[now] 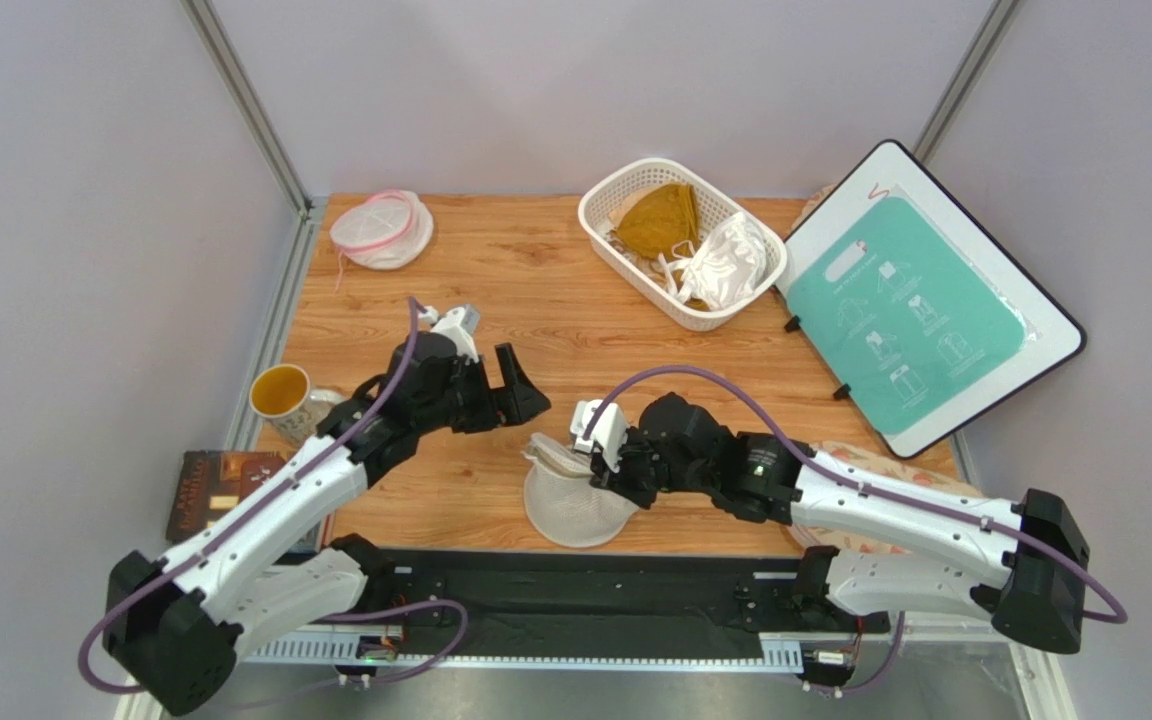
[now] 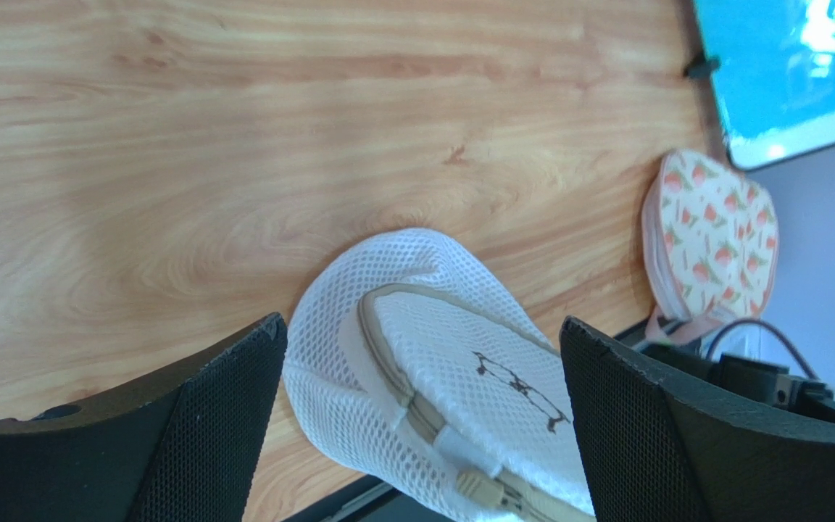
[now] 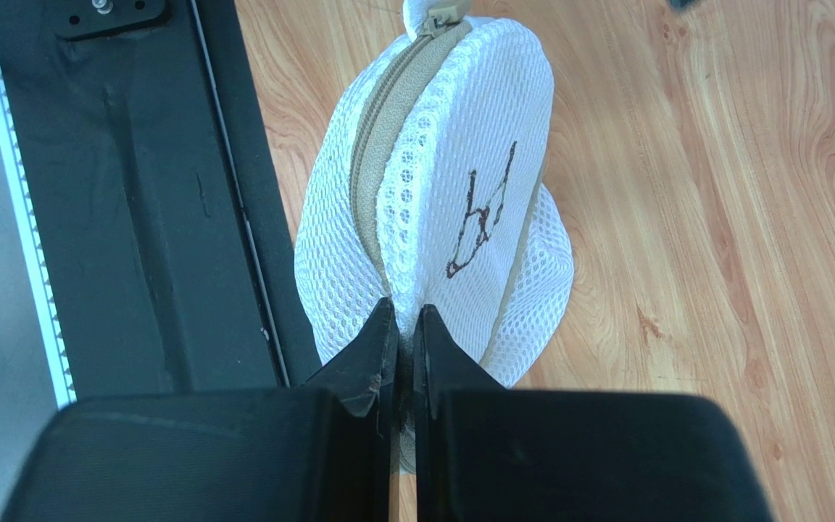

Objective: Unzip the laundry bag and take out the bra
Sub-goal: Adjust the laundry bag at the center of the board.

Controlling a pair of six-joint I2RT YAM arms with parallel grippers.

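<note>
The whitish mesh laundry bag (image 1: pixel 567 503) with a tan zipper is held up over the table's near edge, zipped shut. My right gripper (image 1: pixel 608 468) is shut on the bag's mesh beside the zipper seam (image 3: pixel 406 310), and the bag (image 3: pixel 444 196) stretches away from it, with the zipper pull (image 3: pixel 433 16) at the far end. My left gripper (image 1: pixel 525 393) is open and empty, above and behind the bag. In the left wrist view the bag (image 2: pixel 444 381) lies between and beyond its fingers (image 2: pixel 226 402), with the zipper pull (image 2: pixel 480 489) at the bottom. The pink bra is hidden.
A white basket (image 1: pixel 605 203) at the back holds a mustard bra (image 1: pixel 657 221) and a white bra (image 1: pixel 725 263). A flat pink-rimmed mesh pouch (image 1: pixel 382 228) lies back left. A mug (image 1: pixel 282 395) and dark box (image 1: pixel 214 488) are left. A teal board (image 1: pixel 928 300) and floral pouch (image 2: pixel 716 239) are right.
</note>
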